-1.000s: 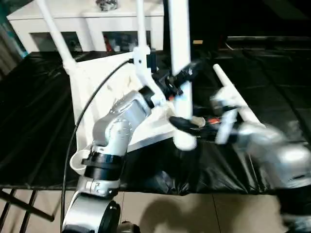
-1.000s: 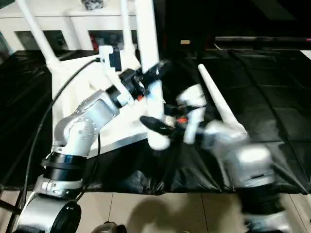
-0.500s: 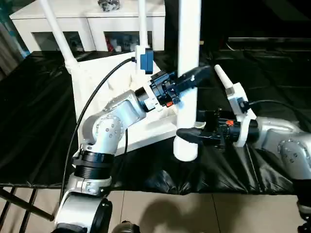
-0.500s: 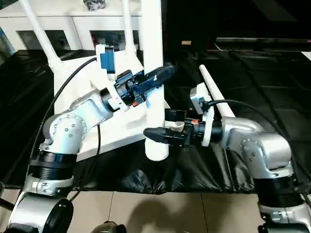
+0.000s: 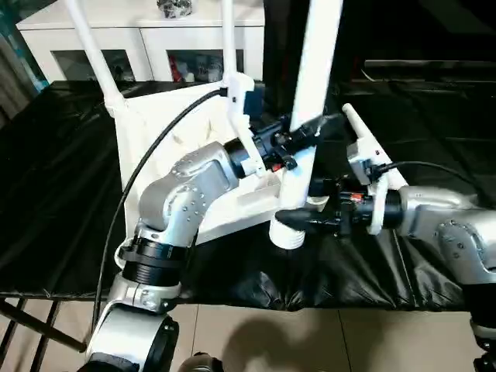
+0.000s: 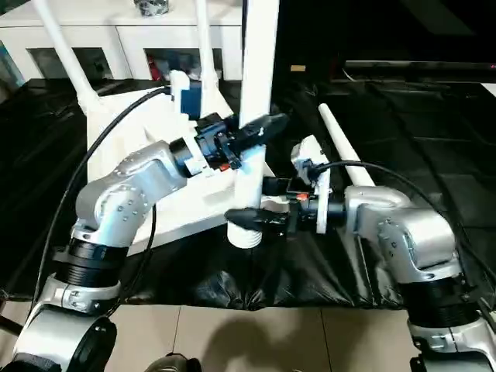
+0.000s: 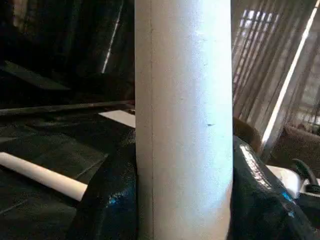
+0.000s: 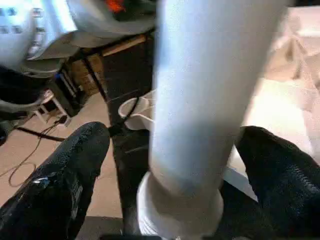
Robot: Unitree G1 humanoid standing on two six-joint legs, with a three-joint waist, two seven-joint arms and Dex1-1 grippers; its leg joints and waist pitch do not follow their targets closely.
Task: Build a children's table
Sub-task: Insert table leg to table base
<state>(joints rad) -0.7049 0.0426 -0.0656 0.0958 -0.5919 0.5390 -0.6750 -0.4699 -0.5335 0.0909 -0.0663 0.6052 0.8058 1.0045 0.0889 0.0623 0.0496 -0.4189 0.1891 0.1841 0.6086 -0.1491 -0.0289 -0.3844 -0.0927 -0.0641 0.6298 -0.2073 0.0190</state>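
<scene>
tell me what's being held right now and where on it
The left tool clamps the upright white table leg around its lower shaft. The right tool is open around the leg's bottom end, not gripping.

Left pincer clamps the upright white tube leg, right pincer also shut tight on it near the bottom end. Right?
Not quite. The left pincer does clamp the upright white tapered tube leg, but the right pincer stands open around its lower end, fingers clear of the tube, as the right wrist view shows.

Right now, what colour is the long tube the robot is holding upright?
Plain white; the tube leg shows best in the left wrist view.
</scene>
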